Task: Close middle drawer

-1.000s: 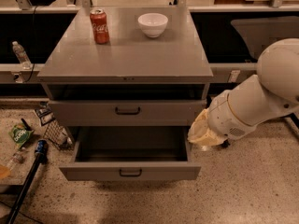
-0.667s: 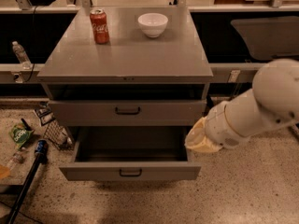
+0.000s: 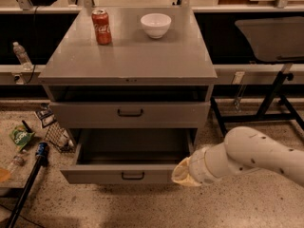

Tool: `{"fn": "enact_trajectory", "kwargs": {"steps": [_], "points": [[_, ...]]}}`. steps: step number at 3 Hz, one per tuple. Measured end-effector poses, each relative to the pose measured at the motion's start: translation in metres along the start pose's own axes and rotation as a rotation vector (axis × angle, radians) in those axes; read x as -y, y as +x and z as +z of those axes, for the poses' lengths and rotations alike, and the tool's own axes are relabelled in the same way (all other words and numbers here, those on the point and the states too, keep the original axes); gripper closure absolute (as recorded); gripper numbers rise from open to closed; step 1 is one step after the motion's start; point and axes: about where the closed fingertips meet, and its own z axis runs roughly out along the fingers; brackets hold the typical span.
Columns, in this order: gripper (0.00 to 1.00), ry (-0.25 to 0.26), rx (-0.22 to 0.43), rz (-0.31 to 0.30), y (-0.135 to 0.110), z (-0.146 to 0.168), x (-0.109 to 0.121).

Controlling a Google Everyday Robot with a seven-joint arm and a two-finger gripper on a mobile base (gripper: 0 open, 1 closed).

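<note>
- Well, the grey cabinet [image 3: 128, 65] stands in the middle, and the speckled floor [image 3: 142, 208] in front of it is wide and open.
- On the left the floor is crowded: a green bag [image 3: 21, 137], a black pole [image 3: 26, 189] and some small bits lie close to the cabinet.
- On the right, the black legs of a stand [image 3: 266, 99] are near the cabinet's side, with a strip of floor between them.
- On the cabinet top sit a red soda can [image 3: 101, 26] and a white bowl [image 3: 156, 24], both near the back edge and apart from each other.
- The gripper [image 3: 183, 175] is low down, at the end of the big white arm [image 3: 251, 156] that comes in from the right.
- It looks like a pale, round lump from here, so I cannot tell if it is open or closed.
- The middle drawer [image 3: 95, 175] sticks far out toward the front, and its inside is dark.
- Its low front has a small black handle [image 3: 132, 176] in the middle.
- The gripper is right at the drawer's right front corner, to the right of the handle. I cannot tell if it touches the front.
- Above, the top drawer [image 3: 85, 114] with the taller front sits farther back.
</note>
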Motion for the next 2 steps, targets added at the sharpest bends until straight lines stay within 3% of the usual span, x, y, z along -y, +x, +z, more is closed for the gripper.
{"fn": "enact_trajectory", "kwargs": {"steps": [1, 2], "points": [[1.00, -0.012, -0.017, -0.004, 0.031, 0.062, 0.011], [1.00, 0.035, -0.076, -0.034, 0.055, 0.092, 0.039]]}}
